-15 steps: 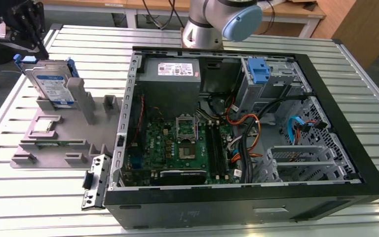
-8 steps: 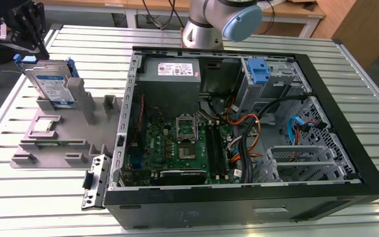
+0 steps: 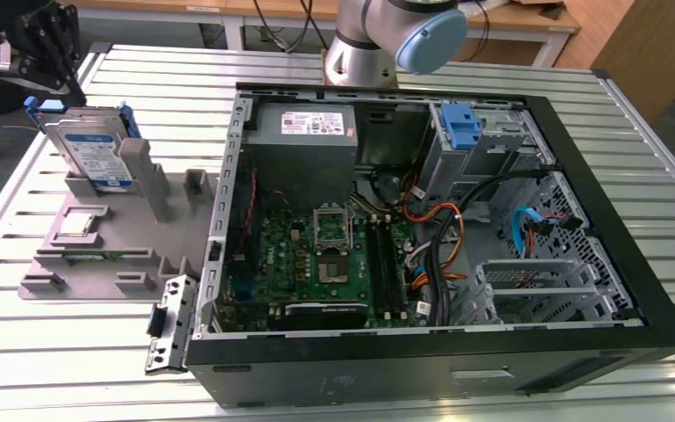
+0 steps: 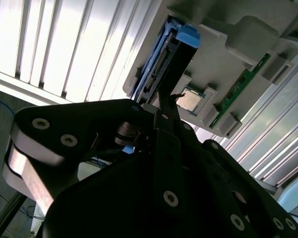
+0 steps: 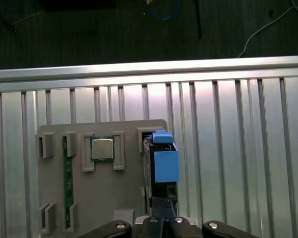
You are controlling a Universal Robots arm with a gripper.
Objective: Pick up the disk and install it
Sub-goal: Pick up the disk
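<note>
The disk (image 3: 89, 151) stands upright on its edge in a slot at the far end of the grey holder (image 3: 103, 251), on the exterior view's left. It is a silver drive with a white-and-blue label in a blue carrier. My black gripper (image 3: 74, 92) hangs just above its upper edge, apart from it. In both wrist views the disk (image 4: 159, 67) (image 5: 165, 166) shows edge-on beyond the gripper (image 4: 164, 96) (image 5: 161, 212), whose fingers are shut together with nothing between them.
The holder also carries a small square silver chip (image 5: 102, 148) and a green memory stick (image 5: 66, 183). An open computer case (image 3: 431, 220) lies on the slatted metal table, with a blue latch (image 3: 460, 127) and a metal drive cage (image 3: 526, 281) inside.
</note>
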